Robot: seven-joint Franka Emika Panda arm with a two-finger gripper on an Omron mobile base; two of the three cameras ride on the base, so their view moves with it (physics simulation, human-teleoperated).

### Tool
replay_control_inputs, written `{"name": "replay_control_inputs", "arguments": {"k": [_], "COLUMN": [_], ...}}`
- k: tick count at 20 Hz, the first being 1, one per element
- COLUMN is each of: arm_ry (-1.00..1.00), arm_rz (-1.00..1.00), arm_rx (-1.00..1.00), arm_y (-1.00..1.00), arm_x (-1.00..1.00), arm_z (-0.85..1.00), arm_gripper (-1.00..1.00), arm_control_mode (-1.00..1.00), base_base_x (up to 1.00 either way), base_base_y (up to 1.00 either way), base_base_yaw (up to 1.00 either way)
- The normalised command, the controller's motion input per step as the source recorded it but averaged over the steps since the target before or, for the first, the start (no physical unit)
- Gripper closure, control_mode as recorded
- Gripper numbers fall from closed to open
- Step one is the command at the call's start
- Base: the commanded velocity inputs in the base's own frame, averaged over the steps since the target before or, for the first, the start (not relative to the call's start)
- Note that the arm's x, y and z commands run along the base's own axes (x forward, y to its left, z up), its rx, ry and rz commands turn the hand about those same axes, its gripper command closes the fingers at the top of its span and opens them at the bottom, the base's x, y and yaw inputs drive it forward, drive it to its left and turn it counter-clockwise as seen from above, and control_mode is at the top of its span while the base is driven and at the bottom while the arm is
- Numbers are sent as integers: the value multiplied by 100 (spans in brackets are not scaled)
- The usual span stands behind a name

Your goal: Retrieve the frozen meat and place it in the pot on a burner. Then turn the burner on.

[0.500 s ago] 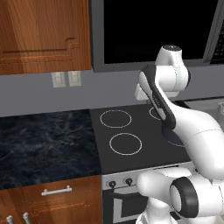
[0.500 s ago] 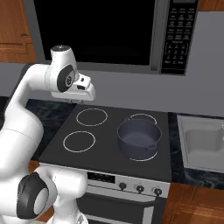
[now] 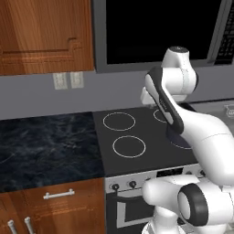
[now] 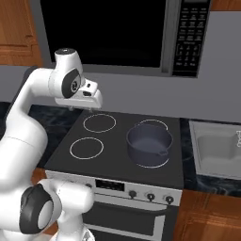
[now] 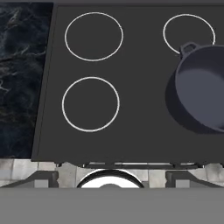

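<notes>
The dark blue-grey pot [image 4: 148, 141] stands on the front right burner [image 4: 149, 164] of the black cooktop [image 4: 113, 141], and it looks empty inside. It also appears at the right edge of the hand view as the pot [image 5: 203, 92]. My gripper [image 4: 80, 107] hovers near the cooktop's front edge, well left of the pot and high above the glass. In the hand view the gripper [image 5: 111, 177] is open, its fingertips [image 5: 40, 178] far apart with nothing between them. The frozen meat is out of view. Three bare burner rings [image 5: 90, 104] lie below the hand.
A black microwave [image 4: 108, 33] hangs right above the cooktop. The stove knobs [image 4: 150, 196] line the front panel. A sink [image 4: 216, 146] lies to the right, and a dark marble counter [image 3: 45, 141] to the left under a wooden cabinet [image 3: 45, 36].
I have backed slightly away from the cooktop, with my arm held in the same pose. The pot has not moved.
</notes>
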Motion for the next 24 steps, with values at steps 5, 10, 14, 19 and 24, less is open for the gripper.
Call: {"name": "replay_control_inputs", "arguments": {"k": [5,10,14,19,24], "arm_ry": [0,0,0,0,0], "arm_rz": [0,0,0,0,0], "arm_rx": [0,0,0,0,0], "arm_y": [0,0,0,0,0], "arm_x": [0,0,0,0,0], "arm_z": [0,0,0,0,0], "arm_gripper": [-100,-100,-100,-100,-100], "arm_control_mode": [100,100,100,100,100], "base_base_x": [-69,-44,-10,-6,0], "base_base_y": [0,-4,-28,-61,-76], "base_base_yaw": [-7,-9,-4,0,0]}}
